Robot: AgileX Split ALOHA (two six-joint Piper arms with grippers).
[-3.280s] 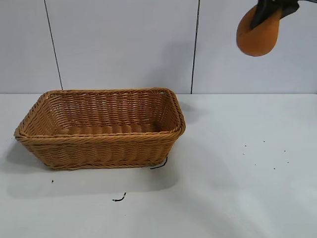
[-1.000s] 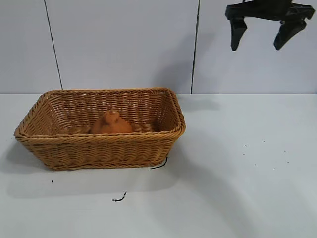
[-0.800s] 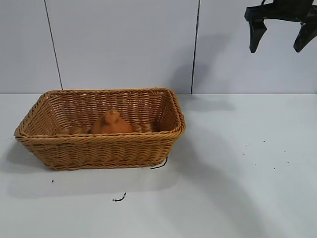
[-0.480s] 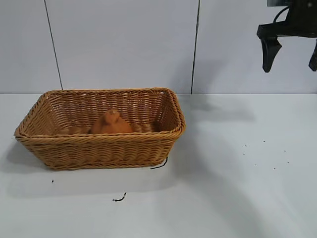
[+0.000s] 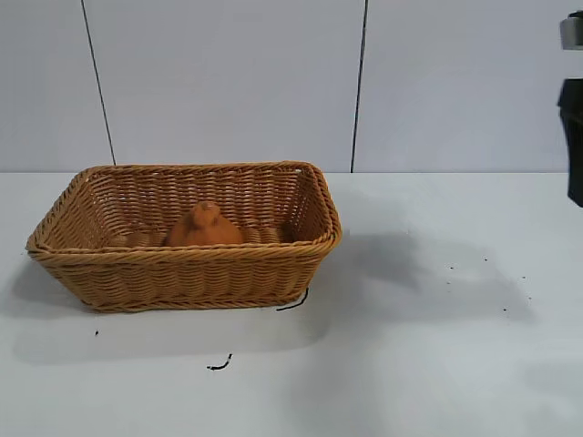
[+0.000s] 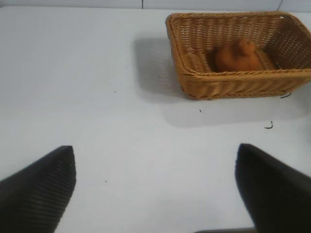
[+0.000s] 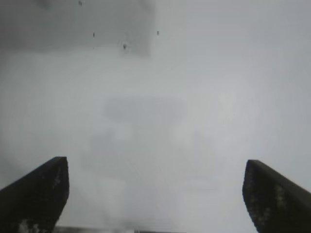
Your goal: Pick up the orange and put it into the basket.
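The orange lies inside the wicker basket at the table's left, knobby end up. Both also show in the left wrist view: the orange in the basket. My right gripper is open and empty over bare white table; in the exterior view only a dark part of that arm shows at the right edge, high above the table. My left gripper is open and empty over bare table, well away from the basket, and does not show in the exterior view.
The white table carries a few small dark specks and a short black scrap in front of the basket. A panelled white wall stands behind.
The right gripper held the orange high at the right, then the orange lay in the basket. Since then the open gripper has moved right and down, nearly out of the exterior view.
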